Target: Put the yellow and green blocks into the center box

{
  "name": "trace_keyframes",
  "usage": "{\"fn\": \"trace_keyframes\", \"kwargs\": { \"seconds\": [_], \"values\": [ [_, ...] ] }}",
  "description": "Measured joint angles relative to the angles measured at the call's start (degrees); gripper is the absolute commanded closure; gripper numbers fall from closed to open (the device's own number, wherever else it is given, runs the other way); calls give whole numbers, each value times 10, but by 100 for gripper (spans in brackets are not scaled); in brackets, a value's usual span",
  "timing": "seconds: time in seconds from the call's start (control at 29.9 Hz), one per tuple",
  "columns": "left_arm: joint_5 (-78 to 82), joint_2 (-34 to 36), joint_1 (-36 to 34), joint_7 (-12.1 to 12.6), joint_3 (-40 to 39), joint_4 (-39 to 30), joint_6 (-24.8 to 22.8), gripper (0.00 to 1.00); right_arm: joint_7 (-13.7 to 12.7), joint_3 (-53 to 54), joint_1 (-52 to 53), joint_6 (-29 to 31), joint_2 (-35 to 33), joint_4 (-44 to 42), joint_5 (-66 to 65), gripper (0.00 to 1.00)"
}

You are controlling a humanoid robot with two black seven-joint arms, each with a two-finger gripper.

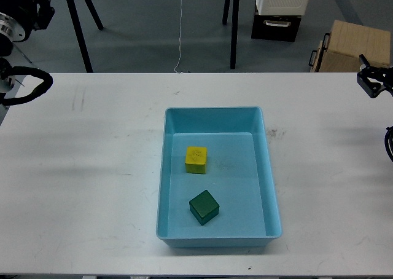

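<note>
**Both blocks inside the tray, arms at the frame edges**

Head view of a white tabletop (80, 168). The light-blue center box (272, 187) sits near the middle, slightly toward the near edge, its long side running away from the viewer. The yellow block (196, 159) rests on the box floor, left of center, with a faint mark on its top face that is too small to read. The green block (204, 206) lies nearer the viewer, turned at an angle, close to the yellow one but apart from it; neither touches a wall.

The right end effector (373, 81) enters at the far right edge, dark and partly cut off; whether its fingers are spread or pressed together cannot be told. It holds nothing visible. At the left edge a black curved part (31, 82) reaches over the tabletop, mostly cropped; the left end effector itself cannot be made out.

Beyond the tabletop stand tripod legs (80, 27), a wooden cabinet (353, 45) and a black-and-white case (279, 11), each cropped by the frame.
</note>
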Motion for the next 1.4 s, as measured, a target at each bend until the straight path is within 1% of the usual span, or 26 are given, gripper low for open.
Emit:
{"fn": "trace_keyframes", "kwargs": {
  "seconds": [0.1,0.17,0.2,0.37,0.4,0.47,0.54,0.64,0.74,0.84,0.87,1.0,1.04,1.07,1.14,1.24,1.4],
  "values": [
    [-21,-24,27,3,-56,9,8,0,-1,4,0,-1,1,0,2,1],
    [-31,-43,46,15,-97,16,9,0,-1,6,0,-1,1,0,3,1],
    [-33,-49,52,25,-113,19,9,0,-1,6,0,-1,1,0,3,1],
    [-46,-90,73,98,-188,33,8,0,-1,7,2,-1,2,1,3,1],
    [-49,-98,73,106,-197,35,8,0,-1,7,2,-1,2,1,3,1],
    [-53,-111,73,115,-209,43,8,0,-1,7,2,-1,2,1,3,1],
    [-54,-117,69,117,-212,54,12,0,-1,7,2,-1,2,1,3,1],
    [-54,-119,64,117,-211,63,42,0,-1,5,2,0,2,1,3,1],
    [-51,-121,63,113,-204,65,76,0,-1,3,2,1,2,1,-1,1],
    [-49,-129,63,103,-170,65,88,0,-1,0,2,1,0,1,-5,1],
    [-49,-133,64,93,-156,65,89,0,-1,-1,3,1,-2,1,-6,1],
    [-48,-148,66,28,-107,65,89,0,-1,-3,6,2,-8,-4,-14,1],
    [-48,-152,67,16,-101,65,89,0,-1,-4,8,2,-9,-5,-23,0],
    [-48,-154,68,9,-98,65,88,0,-2,-4,9,2,-11,-5,-39,1],
    [-48,-158,69,2,-96,65,86,0,-3,-8,9,2,-17,-3,-78,1],
    [-49,-167,69,-1,-95,65,87,0,-3,-20,9,7,-21,-2,-123,0],
    [-50,-177,69,-9,-94,64,96,0,-4,-36,12,11,-23,-3,-139,1]
  ]
}}
